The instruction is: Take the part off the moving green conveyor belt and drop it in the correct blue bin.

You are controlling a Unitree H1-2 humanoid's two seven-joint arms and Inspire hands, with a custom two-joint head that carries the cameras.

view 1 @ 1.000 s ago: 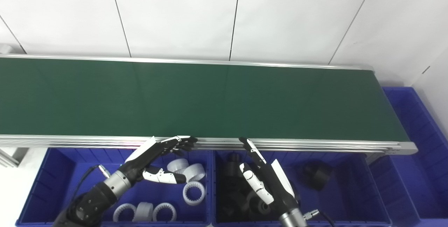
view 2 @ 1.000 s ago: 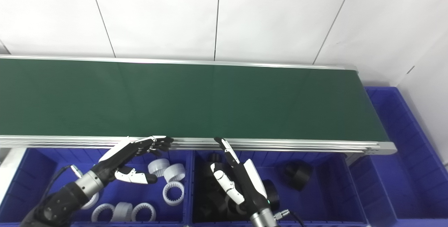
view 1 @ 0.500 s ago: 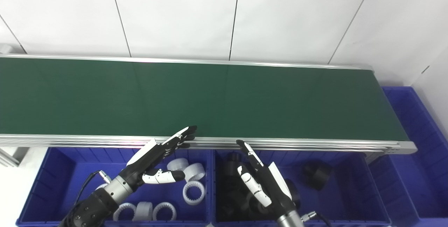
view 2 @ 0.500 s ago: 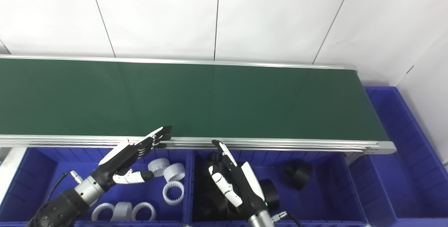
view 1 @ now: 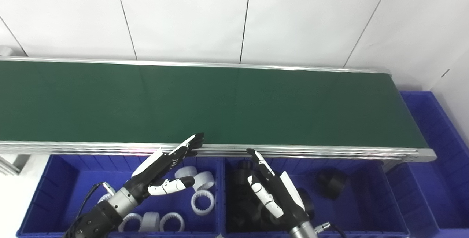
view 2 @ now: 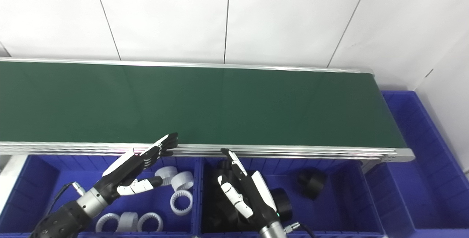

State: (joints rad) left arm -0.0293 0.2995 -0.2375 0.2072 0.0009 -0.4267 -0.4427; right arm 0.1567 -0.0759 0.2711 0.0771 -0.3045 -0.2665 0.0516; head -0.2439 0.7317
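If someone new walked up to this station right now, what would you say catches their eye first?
The long green conveyor belt runs from the left edge of the picture almost to the right and carries no part. Below its near rail sit blue bins: the left bin holds white toothed rings, the middle bin holds black parts. The left hand and right hand, both open, hover over those bins, fingertips toward the belt's edge.
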